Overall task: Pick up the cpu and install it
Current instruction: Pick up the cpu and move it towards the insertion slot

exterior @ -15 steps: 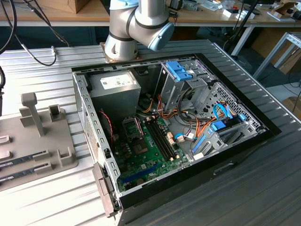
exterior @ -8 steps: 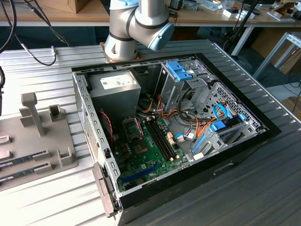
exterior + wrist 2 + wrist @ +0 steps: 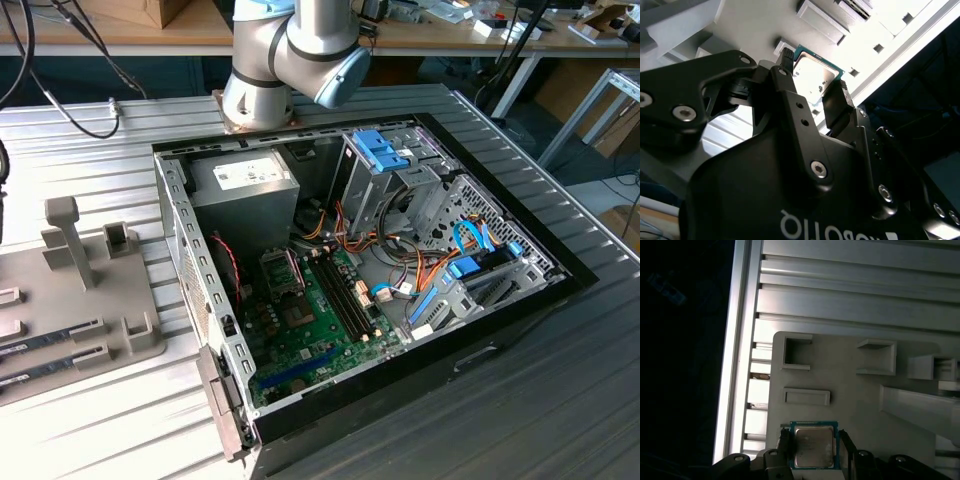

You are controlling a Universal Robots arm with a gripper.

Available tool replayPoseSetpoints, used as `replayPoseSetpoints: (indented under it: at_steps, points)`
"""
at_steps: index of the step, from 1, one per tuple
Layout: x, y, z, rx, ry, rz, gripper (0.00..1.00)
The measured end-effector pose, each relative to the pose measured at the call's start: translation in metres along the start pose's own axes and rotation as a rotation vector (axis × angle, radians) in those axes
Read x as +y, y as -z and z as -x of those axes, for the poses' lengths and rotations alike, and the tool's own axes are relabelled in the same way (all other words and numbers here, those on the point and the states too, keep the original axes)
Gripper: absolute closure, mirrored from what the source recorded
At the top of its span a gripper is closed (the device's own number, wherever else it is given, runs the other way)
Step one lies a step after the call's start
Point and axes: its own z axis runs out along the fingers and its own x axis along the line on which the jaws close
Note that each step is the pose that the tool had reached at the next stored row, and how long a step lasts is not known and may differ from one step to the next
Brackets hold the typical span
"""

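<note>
One cpu (image 3: 812,446), a flat square with a silvery metal lid and thin green rim, carries faint print too small to read. It is held above the matte grey fixture plate (image 3: 865,405), near the plate's edge beside the ribbed aluminium table (image 3: 850,300). One black gripper (image 3: 813,440) has two fingers (image 3: 785,440) closed against opposite edges of the cpu in both wrist views; there is white lettering on its body. The plate has moulded rectangular pockets and one raised post. In the exterior view, two memory sticks (image 3: 50,335) lie in the plate's slots on the exterior view's left. Beside them is one open pc case (image 3: 190,260) holding a green motherboard (image 3: 310,320), a grey power-supply box (image 3: 245,180) and orange cables (image 3: 350,235).
</note>
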Motion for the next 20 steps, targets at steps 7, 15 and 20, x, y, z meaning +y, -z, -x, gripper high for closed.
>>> replayPoseSetpoints:
  at_steps: [7, 15, 20]
  points:
    - [0.0001, 0.0032, 0.0001, 0.0, 0.0, 0.0001, 0.53]
    - [0.0003, 0.0076, 0.0002, -0.0001, 0.0, 0.0003, 0.53]
    - [0.0003, 0.0096, 0.0002, -0.0001, 0.0, 0.0003, 0.53]
